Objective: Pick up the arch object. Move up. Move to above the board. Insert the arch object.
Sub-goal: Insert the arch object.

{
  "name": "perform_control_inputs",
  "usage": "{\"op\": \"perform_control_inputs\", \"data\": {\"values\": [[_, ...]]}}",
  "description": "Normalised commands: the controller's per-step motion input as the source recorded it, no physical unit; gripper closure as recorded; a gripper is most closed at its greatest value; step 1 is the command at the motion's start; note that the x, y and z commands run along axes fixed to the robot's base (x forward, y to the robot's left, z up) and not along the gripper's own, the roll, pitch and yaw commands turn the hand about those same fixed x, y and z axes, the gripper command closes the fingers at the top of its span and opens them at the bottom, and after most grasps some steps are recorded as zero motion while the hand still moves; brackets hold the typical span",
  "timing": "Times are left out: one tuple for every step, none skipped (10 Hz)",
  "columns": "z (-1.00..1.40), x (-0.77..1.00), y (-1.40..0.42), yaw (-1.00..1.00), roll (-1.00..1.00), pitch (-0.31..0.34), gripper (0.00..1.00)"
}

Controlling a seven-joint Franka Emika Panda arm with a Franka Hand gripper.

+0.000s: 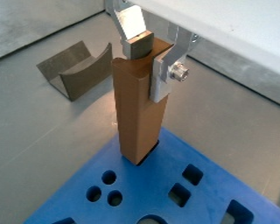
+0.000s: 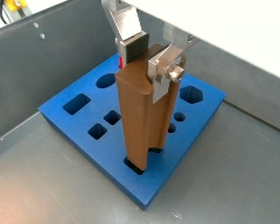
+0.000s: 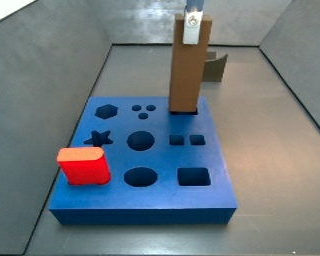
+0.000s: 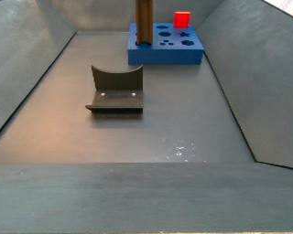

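The arch object, a tall brown bar [image 1: 140, 109], stands upright with its top end between my fingers. It also shows in the wrist view [image 2: 143, 114] and in both side views [image 3: 187, 75] [image 4: 146, 11]. My gripper [image 1: 150, 56] [image 2: 146, 58] is shut on it; in a side view only the gripper's tip [image 3: 192, 22] shows above the bar. The bar's lower end meets a dark cut-out at the edge of the blue board [image 2: 73, 109] [image 1: 84, 188] [image 3: 136, 195] [image 4: 168, 50]. How deep it sits cannot be told.
A small red block [image 3: 84, 166] [image 4: 182, 18] stands on the board's corner far from the bar. A dark olive block with a U-shaped notch [image 1: 74, 72] [image 4: 116, 89] [image 3: 216, 67] lies on the grey floor off the board. Sloped grey walls ring the floor.
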Motion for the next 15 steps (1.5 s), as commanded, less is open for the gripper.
{"op": "perform_control_inputs", "data": {"values": [[-0.37, 0.0, 0.0, 0.06, 0.07, 0.0, 1.0], [-0.41, 0.0, 0.0, 0.04, 0.04, -0.006, 1.0], [-0.39, 0.0, -0.04, 0.02, 0.04, -0.007, 1.0], [-0.33, 0.11, -0.11, 0.01, 0.03, 0.0, 1.0], [-0.27, 0.16, -0.11, 0.0, 0.04, 0.0, 1.0], [-0.26, 0.16, -0.09, 0.0, 0.07, 0.0, 1.0], [-0.24, 0.17, -0.08, 0.0, 0.07, 0.0, 1.0], [-0.24, 0.18, -0.05, 0.0, 0.1, 0.003, 1.0], [-0.32, 0.0, 0.0, 0.08, 0.17, 0.0, 1.0], [-0.29, 0.0, 0.19, 0.19, 0.18, 0.029, 1.0], [-0.21, -0.09, 0.29, 0.22, 0.15, 0.051, 1.0], [-0.09, -0.1, 0.26, 0.12, 0.09, 0.047, 1.0], [-0.06, -0.02, 0.2, 0.02, 0.03, 0.036, 1.0], [-0.15, -0.03, 0.01, 0.01, 0.02, 0.011, 1.0], [-0.53, 0.0, -0.04, 0.0, 0.02, 0.0, 1.0]]}}
